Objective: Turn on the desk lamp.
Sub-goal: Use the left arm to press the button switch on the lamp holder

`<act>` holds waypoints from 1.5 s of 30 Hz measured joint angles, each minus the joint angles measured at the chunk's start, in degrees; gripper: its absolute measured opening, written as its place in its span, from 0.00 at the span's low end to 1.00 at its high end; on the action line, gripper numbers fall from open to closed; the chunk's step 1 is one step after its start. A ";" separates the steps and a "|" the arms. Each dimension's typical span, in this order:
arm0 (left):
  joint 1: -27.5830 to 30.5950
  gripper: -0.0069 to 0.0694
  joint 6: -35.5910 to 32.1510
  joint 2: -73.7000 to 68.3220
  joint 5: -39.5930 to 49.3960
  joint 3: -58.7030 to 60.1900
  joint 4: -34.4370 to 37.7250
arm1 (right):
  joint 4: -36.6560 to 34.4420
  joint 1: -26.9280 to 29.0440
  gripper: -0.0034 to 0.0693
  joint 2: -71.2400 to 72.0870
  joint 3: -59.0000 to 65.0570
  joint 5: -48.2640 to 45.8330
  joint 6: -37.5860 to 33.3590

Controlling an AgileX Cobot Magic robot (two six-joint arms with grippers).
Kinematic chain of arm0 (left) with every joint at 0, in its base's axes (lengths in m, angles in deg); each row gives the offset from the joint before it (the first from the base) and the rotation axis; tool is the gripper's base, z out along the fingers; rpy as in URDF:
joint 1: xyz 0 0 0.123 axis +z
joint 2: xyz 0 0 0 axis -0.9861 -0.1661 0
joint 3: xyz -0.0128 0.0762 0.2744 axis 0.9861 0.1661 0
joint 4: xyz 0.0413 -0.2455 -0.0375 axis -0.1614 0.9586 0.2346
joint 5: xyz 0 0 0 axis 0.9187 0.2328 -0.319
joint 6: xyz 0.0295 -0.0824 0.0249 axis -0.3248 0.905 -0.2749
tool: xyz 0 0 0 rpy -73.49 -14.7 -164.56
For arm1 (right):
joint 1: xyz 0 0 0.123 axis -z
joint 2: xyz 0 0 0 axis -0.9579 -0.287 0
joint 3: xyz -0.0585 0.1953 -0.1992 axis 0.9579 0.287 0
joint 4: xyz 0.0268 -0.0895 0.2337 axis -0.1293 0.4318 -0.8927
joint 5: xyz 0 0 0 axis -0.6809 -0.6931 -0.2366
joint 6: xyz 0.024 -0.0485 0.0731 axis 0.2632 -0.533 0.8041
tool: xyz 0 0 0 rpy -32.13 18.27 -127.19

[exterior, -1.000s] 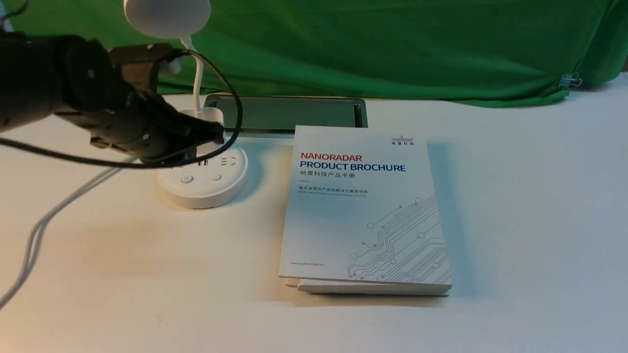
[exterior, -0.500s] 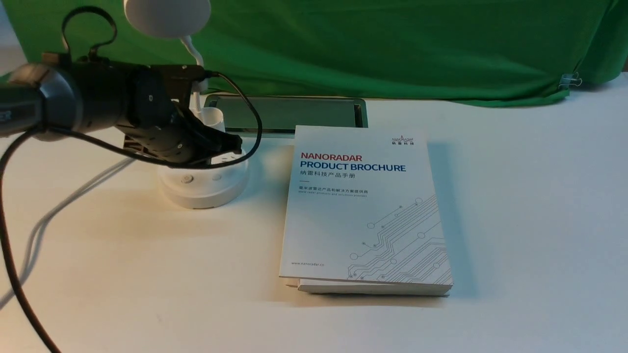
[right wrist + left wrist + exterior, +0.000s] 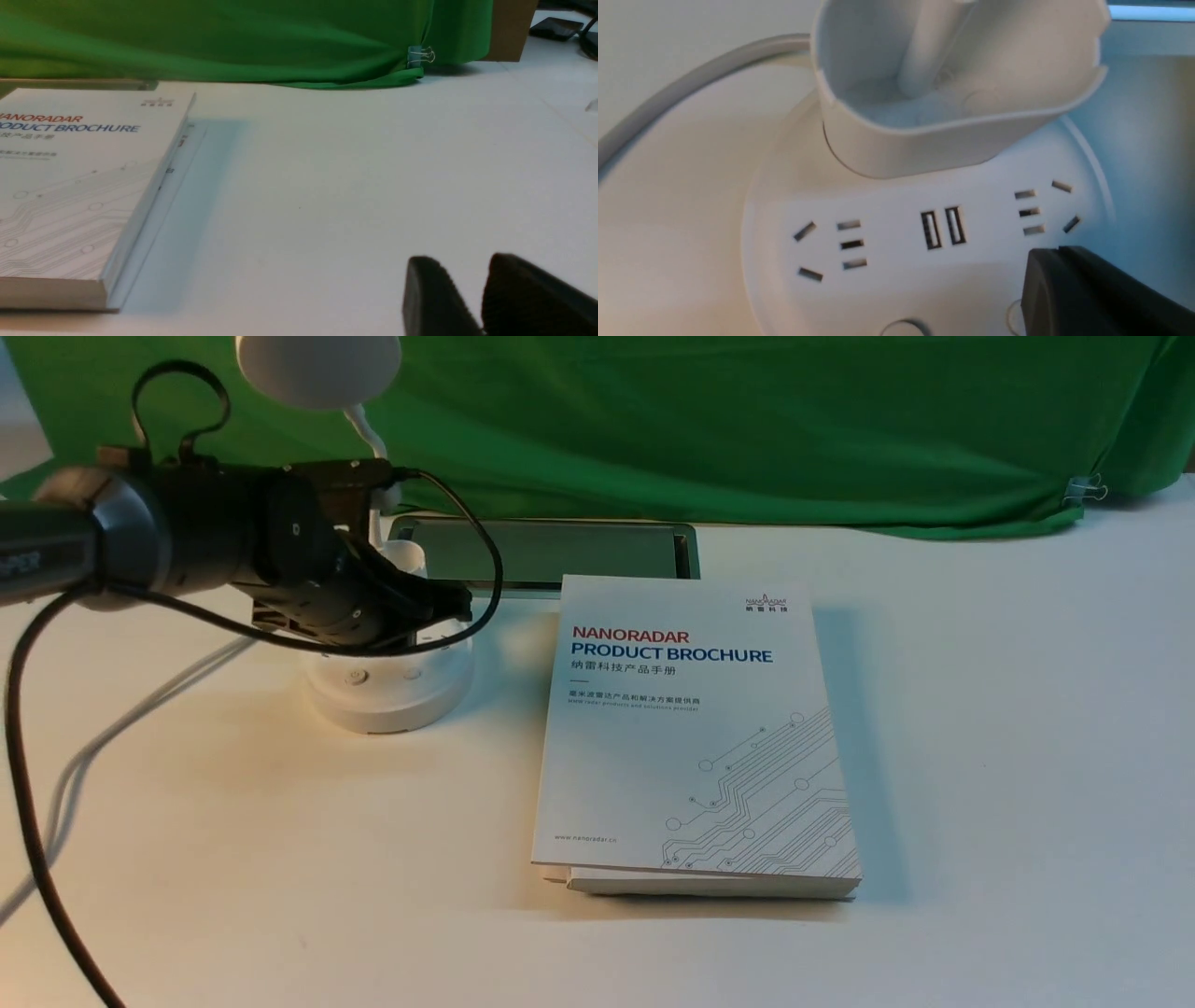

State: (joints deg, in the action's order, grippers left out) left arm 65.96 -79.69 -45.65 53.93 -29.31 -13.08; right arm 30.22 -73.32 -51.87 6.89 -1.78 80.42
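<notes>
currently: left claw [image 3: 1048,254] closed above desk lamp's base [image 3: 390,695] | right claw [image 3: 460,266] slightly open over tabletop [image 3: 327,210]

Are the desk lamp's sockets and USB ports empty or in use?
Empty: the left wrist view shows bare slots in both sockets and nothing in either USB port.

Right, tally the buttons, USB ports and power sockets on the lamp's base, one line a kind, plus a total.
Buttons: 2
USB ports: 2
Power sockets: 2
Total: 6
</notes>
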 joint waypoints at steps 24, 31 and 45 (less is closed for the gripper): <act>-0.67 0.12 0.00 -0.18 -5.00 3.05 0.25 | 0.00 0.00 0.38 0.00 0.00 -0.05 0.00; -0.67 0.12 0.00 1.91 -4.22 3.05 1.68 | 0.00 0.00 0.38 0.00 0.00 -0.05 0.00; -0.67 0.12 0.00 -0.40 -3.08 3.05 1.68 | 0.00 0.00 0.38 0.00 0.00 -0.05 0.00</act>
State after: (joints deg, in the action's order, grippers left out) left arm 65.30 -79.69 -46.06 50.86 -26.27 -11.40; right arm 30.22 -73.32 -51.87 6.89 -1.83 80.42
